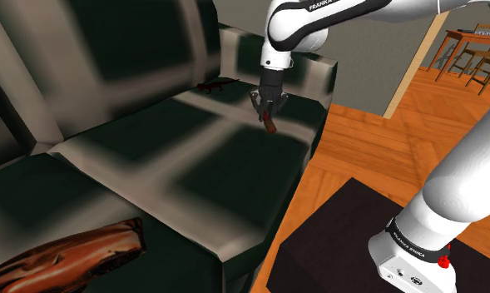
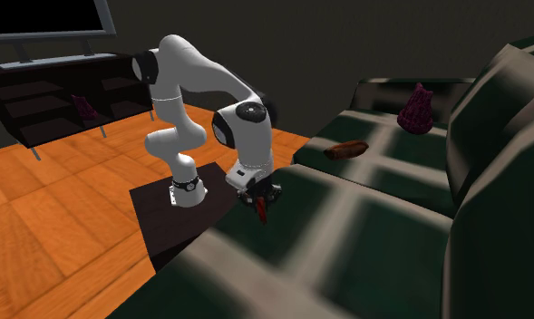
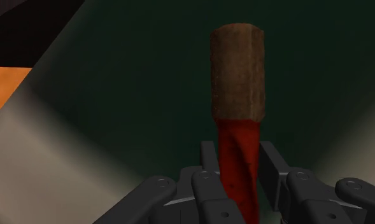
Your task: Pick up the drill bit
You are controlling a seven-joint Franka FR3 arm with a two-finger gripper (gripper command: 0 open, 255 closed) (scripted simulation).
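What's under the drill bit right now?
The dark green, pale-striped sofa seat. The gripper is shut on the drill bit, brown end pointing along the seat. The bit covers the patch directly beneath, and its red end is held between the fingers.

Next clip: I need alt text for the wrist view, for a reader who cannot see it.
The black end effector is shut on a red spiral drill bit with a brown cylindrical tip pointing to the top of the view. Behind it lies a dark green sofa cushion, with orange floor past its edge.

Red fluted drill bit, brown shank, clasped, above sofa seat
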